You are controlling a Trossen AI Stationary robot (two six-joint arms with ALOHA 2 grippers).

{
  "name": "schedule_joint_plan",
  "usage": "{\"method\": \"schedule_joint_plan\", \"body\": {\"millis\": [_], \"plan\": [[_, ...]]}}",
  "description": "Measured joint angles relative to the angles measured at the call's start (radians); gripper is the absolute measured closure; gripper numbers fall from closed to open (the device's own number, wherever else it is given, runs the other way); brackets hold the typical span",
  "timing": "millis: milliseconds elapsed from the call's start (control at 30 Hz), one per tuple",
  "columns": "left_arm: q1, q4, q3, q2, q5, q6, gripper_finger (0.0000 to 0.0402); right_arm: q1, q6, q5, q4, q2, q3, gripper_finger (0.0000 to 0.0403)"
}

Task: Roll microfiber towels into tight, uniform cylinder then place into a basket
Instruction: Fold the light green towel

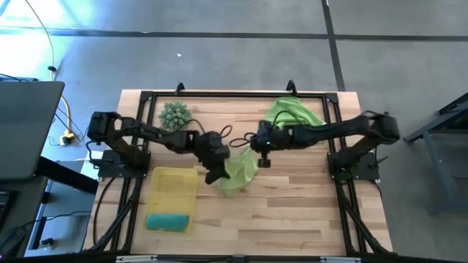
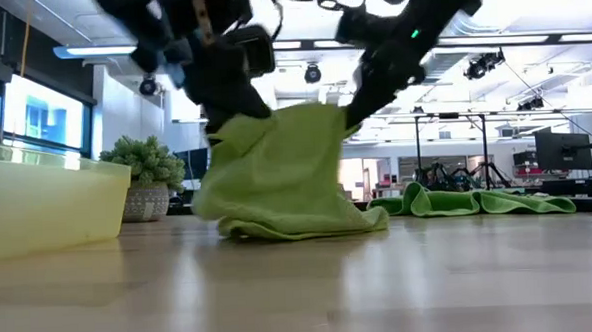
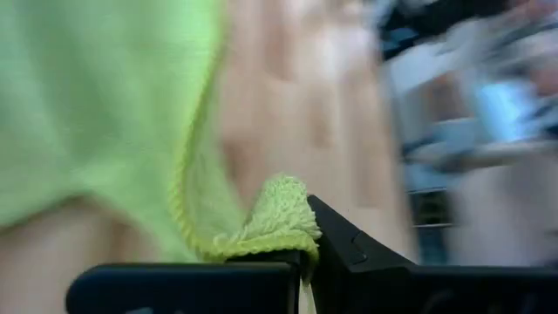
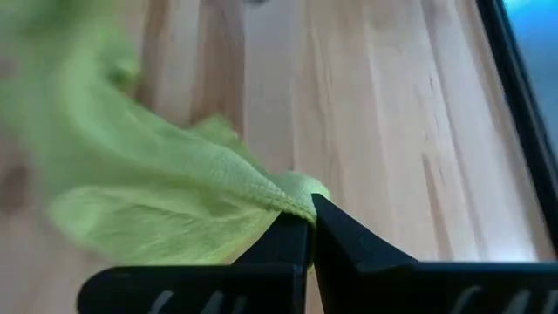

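- The left gripper is above the middle of the tabletop, just beside the basket. Its fingers are pressed together, pinching an edge of a lime green towel.
- The right gripper is beside the left gripper, on the side away from the basket. Its fingers are pressed together, pinching another edge of the same lime green towel.
- The held towel hangs between the two grippers; in the low view its lower part rests crumpled on the tabletop.
- A second lime green towel lies bunched on the tabletop, well apart from the basket, near the far edge.
- A teal towel lies rolled inside the basket, at its near end.
- A potted pale-green succulent sits on the tabletop, beyond the far end of the basket.
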Motion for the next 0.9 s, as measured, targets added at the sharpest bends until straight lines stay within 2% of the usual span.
{"method": "schedule_joint_plan", "body": {"millis": [167,233,400,500,633,800,900], "plan": [[-0.008,-0.503,0.269,-0.003,-0.374,0.269,0.0401,0.012,0.143,-0.006,-0.141,-0.108,0.0,0.0403],[-0.017,-0.638,0.376,0.004,-0.504,0.336,0.0401,0.018,0.189,-0.007,-0.179,-0.135,0.0,0.0403],[-0.039,-0.855,0.571,0.005,-0.689,0.434,0.0401,0.027,0.257,-0.029,-0.309,-0.191,0.004,0.0403],[-0.054,-0.946,0.66,0.005,-0.817,0.481,0.0401,0.031,0.263,-0.033,-0.368,-0.213,0.025,0.0403],[-0.082,-0.964,0.704,0.005,-1.05,0.606,0.0401,0.032,0.177,0.013,-0.435,-0.242,0.081,0.0403],[-0.103,-0.951,0.713,0.007,-1.301,0.635,0.0401,0.032,0.033,0.22,-0.509,-0.262,0.174,0.0403],[-0.106,-0.943,0.713,0.021,-1.488,0.662,0.0401,0.031,-0.095,0.357,-0.478,-0.262,0.206,0.0403]]}}
